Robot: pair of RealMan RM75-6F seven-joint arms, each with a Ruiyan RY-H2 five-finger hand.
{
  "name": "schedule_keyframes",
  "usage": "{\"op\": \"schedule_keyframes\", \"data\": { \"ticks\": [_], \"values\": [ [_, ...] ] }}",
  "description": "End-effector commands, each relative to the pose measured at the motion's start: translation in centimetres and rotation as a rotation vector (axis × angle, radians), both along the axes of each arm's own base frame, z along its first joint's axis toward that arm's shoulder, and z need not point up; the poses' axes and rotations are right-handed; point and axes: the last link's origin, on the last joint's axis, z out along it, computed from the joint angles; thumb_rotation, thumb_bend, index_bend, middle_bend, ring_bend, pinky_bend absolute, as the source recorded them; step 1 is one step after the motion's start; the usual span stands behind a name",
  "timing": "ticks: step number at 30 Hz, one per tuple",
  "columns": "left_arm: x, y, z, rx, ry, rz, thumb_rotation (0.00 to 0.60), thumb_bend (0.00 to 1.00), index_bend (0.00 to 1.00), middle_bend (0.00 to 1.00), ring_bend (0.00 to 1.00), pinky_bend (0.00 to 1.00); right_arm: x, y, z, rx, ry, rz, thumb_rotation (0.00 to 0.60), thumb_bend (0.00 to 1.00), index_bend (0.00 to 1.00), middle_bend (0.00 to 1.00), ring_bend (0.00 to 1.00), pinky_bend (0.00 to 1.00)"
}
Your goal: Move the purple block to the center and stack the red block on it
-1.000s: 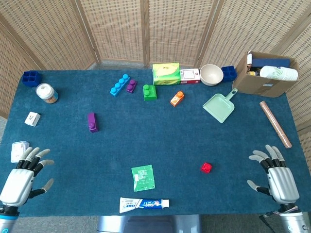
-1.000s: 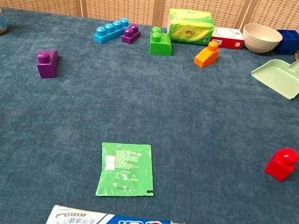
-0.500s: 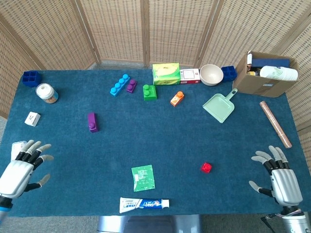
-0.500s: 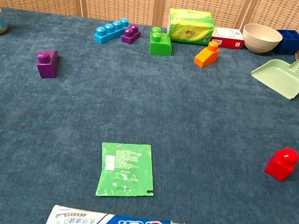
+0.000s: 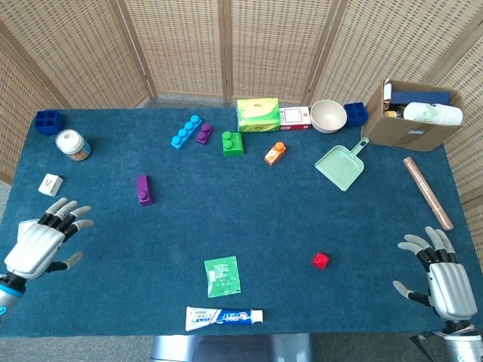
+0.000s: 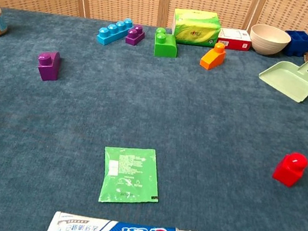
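Note:
A purple block stands on the blue cloth at the left of the middle. The red block sits to the right, nearer the front edge. My left hand hovers at the left front, fingers spread and empty, well left of the purple block. My right hand is at the right front corner, fingers spread and empty, right of the red block. A second, smaller purple block lies at the back beside a light blue brick. Neither hand shows in the chest view.
A green packet and a toothpaste tube lie at the front middle. Green and orange blocks, a tissue box, bowl, dustpan and cardboard box line the back. A jar and small white boxes sit left.
My left hand has moved forward and slightly right, away from the table's front edge. My right hand has drawn back a little toward the front right corner. The blocks have not moved.

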Motion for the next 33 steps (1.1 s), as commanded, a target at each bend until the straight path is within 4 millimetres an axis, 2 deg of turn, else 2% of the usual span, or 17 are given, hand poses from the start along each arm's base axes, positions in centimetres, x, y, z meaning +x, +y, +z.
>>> {"op": "schedule_keyframes", "data": {
  "ticks": [1,12,33],
  "values": [
    [-0.1,1.7,-0.9,-0.018,0.024,-0.011,0.6,0.34,0.22,0.12,0.06,0.0,-0.1,0.0,0.1,-0.002,0.002,-0.006,0.6,0.1,0.31,0.26,0.03,0.04],
    [0.5,6.5,-3.7,-0.043,0.078,-0.032,0.6,0.34,0.19,0.06,0.01,0.0,-0.6,0.1,0.5,-0.01,0.009,-0.025,0.6,0.1,0.31,0.26,0.03,0.04],
    [2.5,13.2,-7.5,-0.033,0.184,-0.047,0.6,0.34,0.15,0.03,0.0,0.0,-1.9,1.2,2.1,-0.057,0.011,-0.078,0.6,0.1,0.31,0.26,0.03,0.04]
  ]
}}
